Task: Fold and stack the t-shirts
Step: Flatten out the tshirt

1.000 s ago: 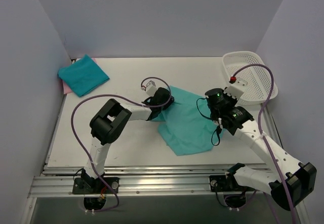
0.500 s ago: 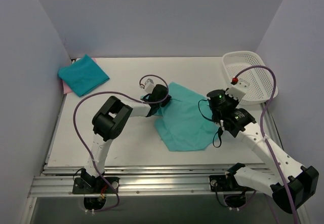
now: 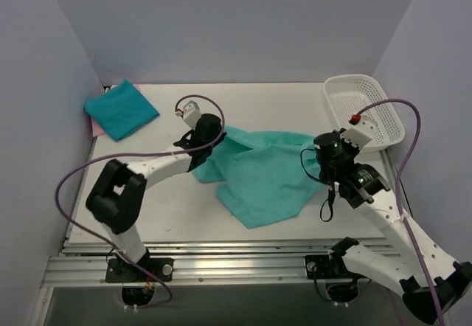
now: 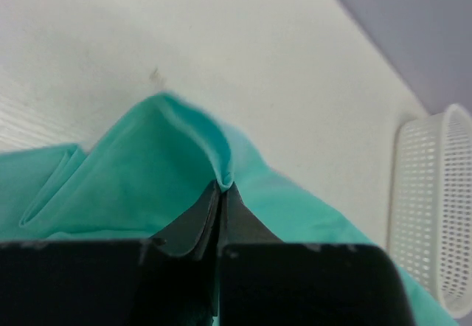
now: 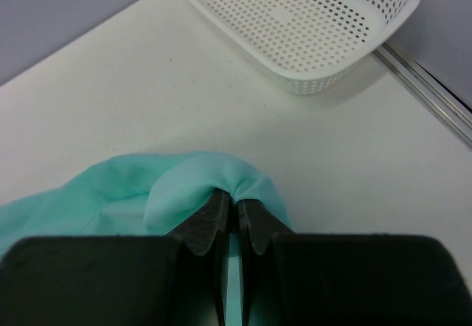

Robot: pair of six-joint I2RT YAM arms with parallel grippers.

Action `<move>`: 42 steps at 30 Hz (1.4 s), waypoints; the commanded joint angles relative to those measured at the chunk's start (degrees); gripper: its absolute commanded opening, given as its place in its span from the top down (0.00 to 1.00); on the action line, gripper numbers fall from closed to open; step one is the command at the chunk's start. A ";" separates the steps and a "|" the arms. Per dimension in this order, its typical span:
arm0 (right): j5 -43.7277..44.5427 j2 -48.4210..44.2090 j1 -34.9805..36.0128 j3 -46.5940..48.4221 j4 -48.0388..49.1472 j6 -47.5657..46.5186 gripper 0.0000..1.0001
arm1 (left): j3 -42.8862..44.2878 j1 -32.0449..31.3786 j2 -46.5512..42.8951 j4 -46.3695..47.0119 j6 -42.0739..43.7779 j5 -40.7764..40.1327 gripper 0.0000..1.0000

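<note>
A teal t-shirt (image 3: 258, 175) hangs stretched between my two grippers over the middle of the table, its lower part crumpled on the surface. My left gripper (image 3: 209, 138) is shut on its left edge; the left wrist view shows the cloth (image 4: 162, 164) pinched at the fingertips (image 4: 221, 187). My right gripper (image 3: 316, 149) is shut on its right edge; the right wrist view shows a fold (image 5: 199, 178) pinched at the tips (image 5: 230, 195). A folded teal t-shirt (image 3: 122, 109) lies at the far left corner on a pink one (image 3: 96, 128), of which only an edge shows.
A white mesh basket (image 3: 365, 111) stands at the far right, also seen in the right wrist view (image 5: 302, 16) and the left wrist view (image 4: 435, 200). Walls close in the table at the left, back and right. Purple cables loop off both arms.
Both grippers have moved apart, the left one left and back, the right one right, pulling the teal shirt wider between them. Both stay shut on it.
</note>
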 commanded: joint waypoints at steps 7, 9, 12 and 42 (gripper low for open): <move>-7.66 -13.59 0.07 7.50 -6.33 -3.37 1.00 | -8.05 -7.35 -37.13 -14.99 12.18 -21.46 0.98; -11.16 -18.23 0.07 8.65 -7.99 -4.95 1.00 | -9.45 -11.57 -42.66 -20.07 12.26 -26.02 0.98; -12.33 -23.34 -0.11 12.77 -12.03 -6.45 1.00 | -11.22 -15.96 -56.09 -26.83 13.49 -28.85 0.98; -24.81 57.40 -10.48 38.06 20.83 -7.60 1.00 | 14.77 22.07 -3.50 -10.70 23.08 7.16 0.98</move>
